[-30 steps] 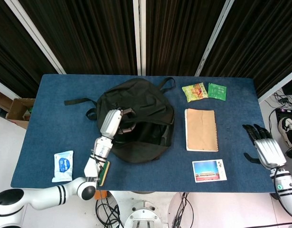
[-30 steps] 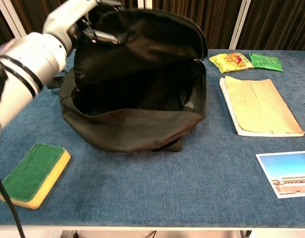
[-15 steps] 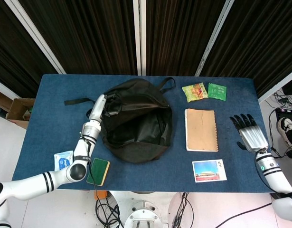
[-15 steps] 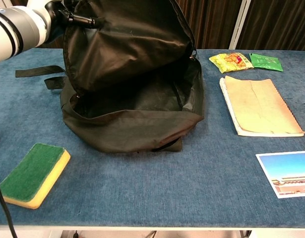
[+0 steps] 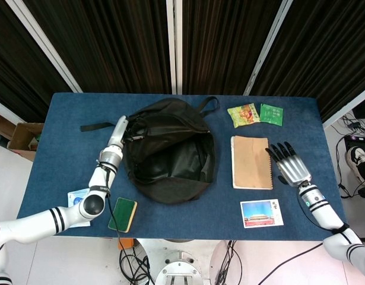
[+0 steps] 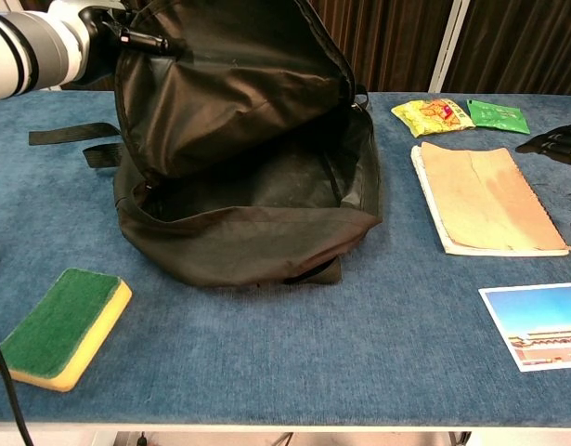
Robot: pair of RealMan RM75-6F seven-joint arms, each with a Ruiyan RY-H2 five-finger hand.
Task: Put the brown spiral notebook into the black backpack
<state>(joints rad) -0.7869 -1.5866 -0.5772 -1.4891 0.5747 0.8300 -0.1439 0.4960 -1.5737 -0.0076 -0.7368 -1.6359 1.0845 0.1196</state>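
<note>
The black backpack (image 5: 170,148) (image 6: 248,158) lies in the middle of the blue table with its flap pulled up and its mouth open. My left hand (image 5: 121,129) (image 6: 90,32) grips the flap's edge on the bag's left side and holds it raised. The brown spiral notebook (image 5: 251,161) (image 6: 485,197) lies flat to the right of the bag. My right hand (image 5: 287,162) hovers just right of the notebook, fingers spread and empty; only its fingertips (image 6: 552,141) show at the chest view's right edge.
A yellow snack packet (image 5: 243,114) and a green packet (image 5: 271,114) lie behind the notebook. A postcard (image 5: 262,213) lies in front of it. A green and yellow sponge (image 5: 123,214) (image 6: 58,327) and a white wipes pack (image 5: 75,199) lie at the front left.
My right hand has moved left from the table's right edge to beside the notebook. My left hand has drawn the bag's flap up and leftward, widening the opening.
</note>
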